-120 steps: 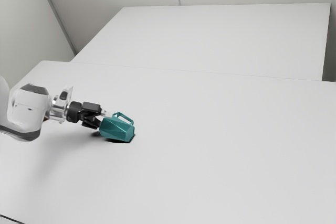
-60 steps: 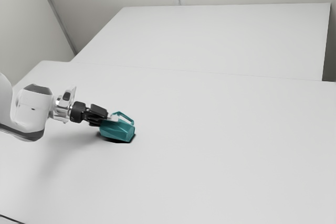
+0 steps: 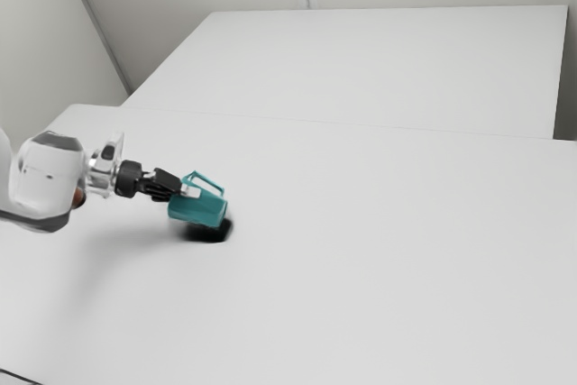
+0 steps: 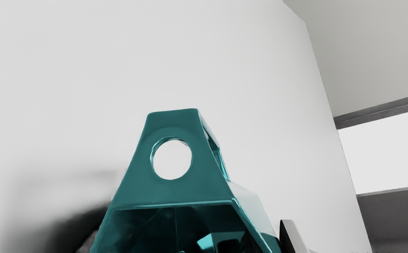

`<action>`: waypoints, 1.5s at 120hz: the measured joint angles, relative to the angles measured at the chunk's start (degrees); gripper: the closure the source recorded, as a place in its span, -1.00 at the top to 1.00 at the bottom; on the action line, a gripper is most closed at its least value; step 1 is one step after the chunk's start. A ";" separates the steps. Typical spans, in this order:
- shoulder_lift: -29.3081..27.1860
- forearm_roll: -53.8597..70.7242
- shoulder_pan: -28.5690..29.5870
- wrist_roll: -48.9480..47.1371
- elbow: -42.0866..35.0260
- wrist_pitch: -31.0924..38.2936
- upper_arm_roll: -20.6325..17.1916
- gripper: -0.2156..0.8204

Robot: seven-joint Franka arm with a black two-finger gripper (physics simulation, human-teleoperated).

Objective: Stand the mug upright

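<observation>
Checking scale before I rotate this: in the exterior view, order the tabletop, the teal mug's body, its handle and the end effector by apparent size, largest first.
1. White tabletop
2. Teal mug body and black end effector: too alike to rank
3. Mug handle

No text, label, brand, number or sign is legible in either the exterior view or the wrist view.
</observation>
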 joint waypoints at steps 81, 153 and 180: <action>-10.50 46.42 -15.23 -19.58 7.73 4.80 -1.70 -0.91; -21.66 61.59 -22.53 -43.16 -7.89 19.01 -1.60 -0.91; -22.43 65.67 -24.30 -49.83 -10.66 28.43 -1.72 -0.91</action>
